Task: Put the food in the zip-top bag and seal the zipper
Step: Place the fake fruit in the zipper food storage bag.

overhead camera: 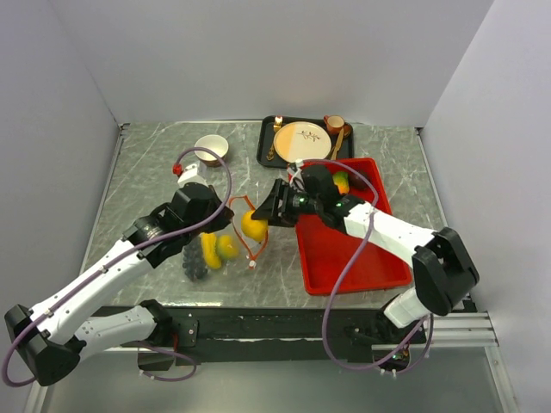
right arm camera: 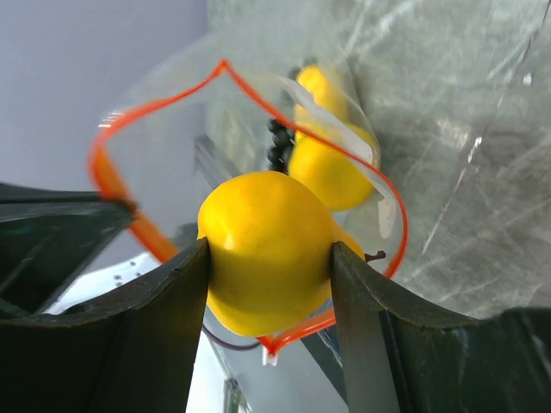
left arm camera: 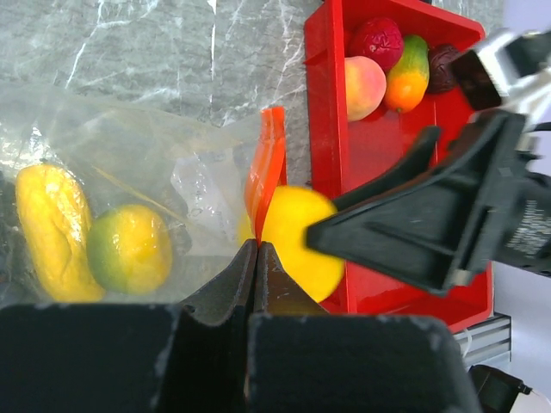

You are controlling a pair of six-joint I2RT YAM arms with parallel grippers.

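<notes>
The left end effector (left arm camera: 256, 258) is pressed together on the thin orange-red zipper strip (left arm camera: 269, 163), holding up one lip of the clear crinkly plastic zip-top bag (left arm camera: 129, 142), which lies on the grey marbled worktop (overhead camera: 155, 163) between the two arms. From the right wrist view the strip forms a wide open loop. The right end effector (right arm camera: 269, 256) pinches the yellow plastic pear (left arm camera: 297, 243) between its two fingers, right at that loop, with the fruit partly through the mouth of the bag. Inside the bag lie a long yellow banana-like piece (left arm camera: 47, 232), a round green-and-yellow lime (left arm camera: 129, 248) just beside it, and a dark grape bunch (overhead camera: 194, 265). The red rectangular plastic tray (overhead camera: 353, 249) sits on the right of the worktop, just beside the bag's mouth; in its far corner are a peach (left arm camera: 365, 86), an orange-green mango (left arm camera: 409, 77), a red apple (left arm camera: 379, 39) and a dark plum (left arm camera: 443, 64), clustered close together. Behind the tray stands a black tray (overhead camera: 267, 151) carrying a cream plate (overhead camera: 303, 138) with cutlery.
</notes>
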